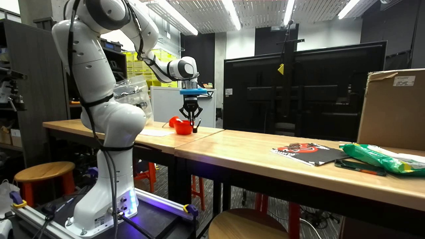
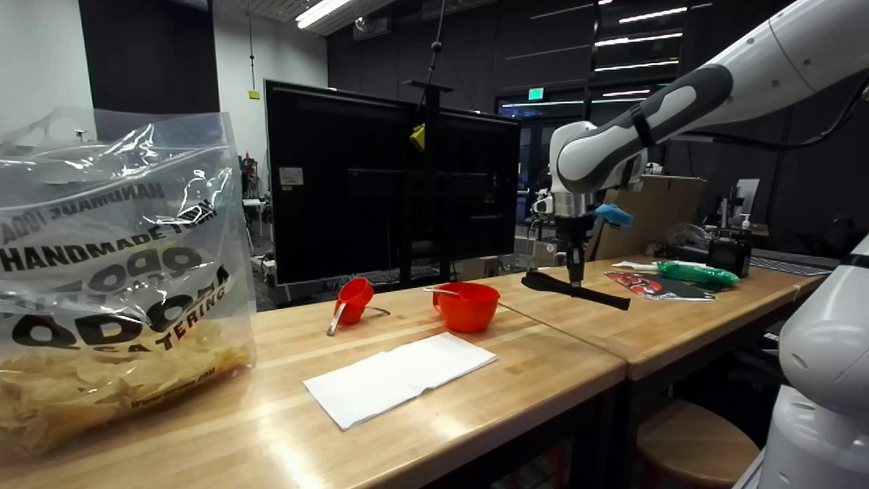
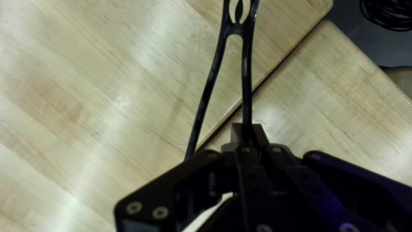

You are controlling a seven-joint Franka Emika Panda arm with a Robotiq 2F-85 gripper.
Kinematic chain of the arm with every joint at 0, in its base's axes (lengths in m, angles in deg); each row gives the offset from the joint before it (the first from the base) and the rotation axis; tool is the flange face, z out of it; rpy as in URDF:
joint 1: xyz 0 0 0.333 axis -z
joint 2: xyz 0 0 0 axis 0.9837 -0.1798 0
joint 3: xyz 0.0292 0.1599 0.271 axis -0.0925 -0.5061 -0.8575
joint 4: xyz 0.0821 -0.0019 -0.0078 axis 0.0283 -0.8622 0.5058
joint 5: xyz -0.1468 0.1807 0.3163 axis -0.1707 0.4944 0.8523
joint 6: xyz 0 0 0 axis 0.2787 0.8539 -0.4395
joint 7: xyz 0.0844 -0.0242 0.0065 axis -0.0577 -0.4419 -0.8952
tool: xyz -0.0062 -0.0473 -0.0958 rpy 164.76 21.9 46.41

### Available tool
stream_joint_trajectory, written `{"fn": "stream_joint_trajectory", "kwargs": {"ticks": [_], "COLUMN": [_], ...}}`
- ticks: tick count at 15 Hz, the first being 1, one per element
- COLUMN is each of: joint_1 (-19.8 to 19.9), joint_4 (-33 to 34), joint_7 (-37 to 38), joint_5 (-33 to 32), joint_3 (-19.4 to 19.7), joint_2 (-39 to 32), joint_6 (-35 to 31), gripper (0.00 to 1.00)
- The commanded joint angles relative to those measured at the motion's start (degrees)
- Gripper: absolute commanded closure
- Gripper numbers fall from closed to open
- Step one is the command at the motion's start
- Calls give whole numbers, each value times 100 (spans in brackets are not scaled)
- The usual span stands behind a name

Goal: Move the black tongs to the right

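Wrist view: the black tongs (image 3: 246, 74) run from 12 o'clock down into the gripper (image 3: 247, 133), with one leg pinched between narrow jaws and the second slanting toward 7 o'clock, out of sight behind the linkage. So the grip is off the tongs' centreline, and their long axis will likely turn with the wrist or swivel on that leg. In an exterior view they reach past both sides of the fingers, one end toward 10 o'clock, the other toward 4; they look lifted off the wooden table (image 2: 516, 380), near its seam (image 3: 283, 63).

Around them, in an exterior view, the red bowl (image 2: 470, 312) sits near, between 8 and 9 o'clock, the red cup (image 2: 353, 305) farther at 9, the white paper (image 2: 400, 377) at 8. Taking "right" as 3 o'clock in both exterior views, the carry would lead away from these. Farther that way lie the black-and-red sheet (image 1: 312, 155) and the green bag (image 1: 375, 156); the tongs should come down short of them.
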Motion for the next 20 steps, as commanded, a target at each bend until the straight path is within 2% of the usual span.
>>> {"fn": "stream_joint_trajectory", "kwargs": {"ticks": [1, 12, 20], "joint_1": [34, 217, 372], "joint_4": [426, 1852, 2920], "joint_7": [117, 47, 13], "joint_5": [40, 286, 336], "joint_3": [51, 191, 97], "joint_2": [-282, -1471, -2403], "joint_6": [6, 122, 286], "gripper": [99, 99, 99]}}
